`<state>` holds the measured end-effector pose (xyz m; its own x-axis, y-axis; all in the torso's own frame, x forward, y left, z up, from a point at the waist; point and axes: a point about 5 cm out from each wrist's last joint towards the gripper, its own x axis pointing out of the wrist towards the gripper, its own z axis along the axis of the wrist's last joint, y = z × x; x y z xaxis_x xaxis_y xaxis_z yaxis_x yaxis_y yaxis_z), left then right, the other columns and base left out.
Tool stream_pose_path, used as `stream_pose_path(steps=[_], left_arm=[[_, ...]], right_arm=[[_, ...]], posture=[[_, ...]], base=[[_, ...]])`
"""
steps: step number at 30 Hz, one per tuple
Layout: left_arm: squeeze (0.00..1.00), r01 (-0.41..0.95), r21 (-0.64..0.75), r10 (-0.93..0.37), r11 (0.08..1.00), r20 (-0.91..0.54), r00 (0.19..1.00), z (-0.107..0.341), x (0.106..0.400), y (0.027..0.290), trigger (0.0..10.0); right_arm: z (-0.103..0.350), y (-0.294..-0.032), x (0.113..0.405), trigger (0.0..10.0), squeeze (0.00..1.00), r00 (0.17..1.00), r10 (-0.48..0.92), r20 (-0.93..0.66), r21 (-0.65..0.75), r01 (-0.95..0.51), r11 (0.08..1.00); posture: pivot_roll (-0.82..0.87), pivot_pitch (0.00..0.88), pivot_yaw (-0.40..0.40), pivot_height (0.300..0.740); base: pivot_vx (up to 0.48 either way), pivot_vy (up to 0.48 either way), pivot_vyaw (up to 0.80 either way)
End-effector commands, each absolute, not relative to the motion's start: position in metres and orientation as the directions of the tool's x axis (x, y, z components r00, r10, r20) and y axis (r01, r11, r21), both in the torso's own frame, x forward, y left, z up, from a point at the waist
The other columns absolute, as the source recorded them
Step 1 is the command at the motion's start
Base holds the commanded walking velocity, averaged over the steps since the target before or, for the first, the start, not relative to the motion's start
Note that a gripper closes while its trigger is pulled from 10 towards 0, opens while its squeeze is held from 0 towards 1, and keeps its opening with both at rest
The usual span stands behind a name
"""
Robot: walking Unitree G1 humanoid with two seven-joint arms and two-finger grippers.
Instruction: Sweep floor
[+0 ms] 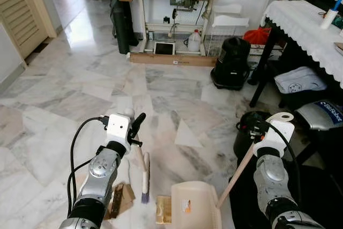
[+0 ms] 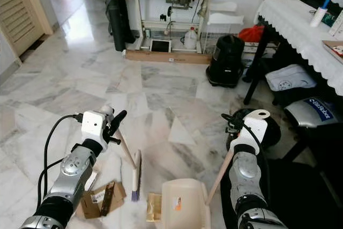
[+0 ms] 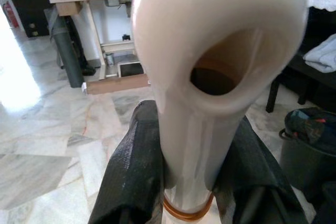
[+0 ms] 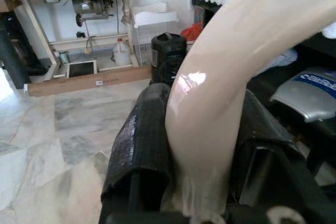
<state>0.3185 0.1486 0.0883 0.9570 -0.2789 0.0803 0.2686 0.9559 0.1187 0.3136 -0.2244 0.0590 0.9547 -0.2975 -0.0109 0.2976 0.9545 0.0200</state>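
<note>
While gripped, cream brush, dustpan.

Two silver jointed arms, white wrist housings; black cable looping beside the left hand; right hand black-fingered too, textured black pads up close.

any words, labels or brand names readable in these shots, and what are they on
Blue label with white lettering on the silver-grey bag under the table: letters show, too blurred to read for certain.
Orange sticker on the dustpan: too small to read.
Printed label on the cardboard scrap by the broom: too small to read.
</note>
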Motion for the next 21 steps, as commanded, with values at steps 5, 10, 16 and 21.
stream_pose_path(steps=[5, 10, 16, 21], left_arm=[[0.0, 0.278, 0.131, -0.293, 0.952, 0.117, 0.949, 0.0986, 0.3215, 0.1469, 10.0], [0.0, 0.283, 0.135, -0.299, 0.95, 0.117, 0.947, 0.0987, 0.3211, 0.1467, 10.0], [0.0, 0.291, 0.139, -0.308, 0.947, 0.116, 0.944, 0.0987, 0.3205, 0.1471, 10.0], [0.0, 0.305, 0.15, -0.323, 0.94, 0.114, 0.939, 0.0992, 0.32, 0.1461, 10.0]], right_arm=[[0.0652, -0.2259, 0.3183, 10.0, 0.0, 0.951, -0.308, 0.005, 0.034, 0.308, 0.951], [0.064, -0.2254, 0.3184, 10.0, 0.0, 0.951, -0.31, -0.004, 0.035, 0.31, 0.95], [0.0648, -0.2253, 0.3195, 10.0, 0.0, 0.949, -0.314, -0.005, 0.037, 0.314, 0.949], [0.0635, -0.2259, 0.3193, 10.0, 0.0, 0.948, -0.318, -0.014, 0.035, 0.319, 0.947]], posture=[[0.0, 0.0, -0.035, 0.74], [0.0, 0.0, -0.03, 0.74], [0.01, 0.0, -0.026, 0.74], [0.01, 0.0, -0.022, 0.74]], base=[[0.257, 0.0, 0.0], [0.0, 0.0, 0.0], [0.0, 0.0, 0.0], [0.0, 0.0, 0.0]])
